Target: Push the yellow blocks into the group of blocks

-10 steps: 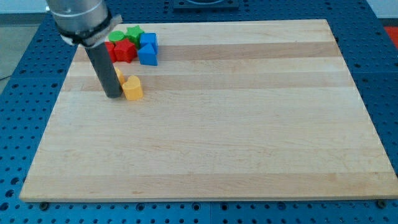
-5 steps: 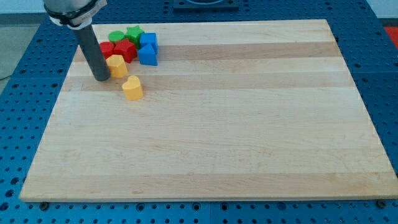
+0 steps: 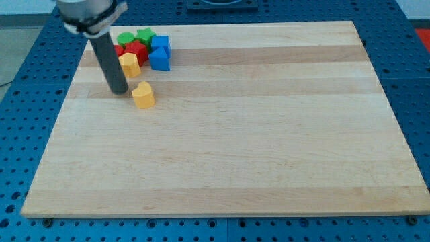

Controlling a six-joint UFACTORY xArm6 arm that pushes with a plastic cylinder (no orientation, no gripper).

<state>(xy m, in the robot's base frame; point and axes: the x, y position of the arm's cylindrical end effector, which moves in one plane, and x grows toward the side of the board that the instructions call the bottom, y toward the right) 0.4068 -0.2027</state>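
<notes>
My tip (image 3: 118, 91) rests on the board near the view's top left. A yellow heart-shaped block (image 3: 143, 95) lies just to its right, a small gap apart. A second yellow block (image 3: 130, 64) sits above the tip and touches the group: two red blocks (image 3: 136, 52), a green round block (image 3: 125, 39), a green star block (image 3: 145, 36) and two blue blocks (image 3: 160, 54). The rod hides part of the left red block.
The wooden board (image 3: 269, 134) lies on a blue perforated table (image 3: 416, 81). The board's left edge is close to the tip.
The yellow block by the rod has been pushed up against the red blocks. My tip went up and left, then came back down and right beside the yellow heart, which has not moved.
</notes>
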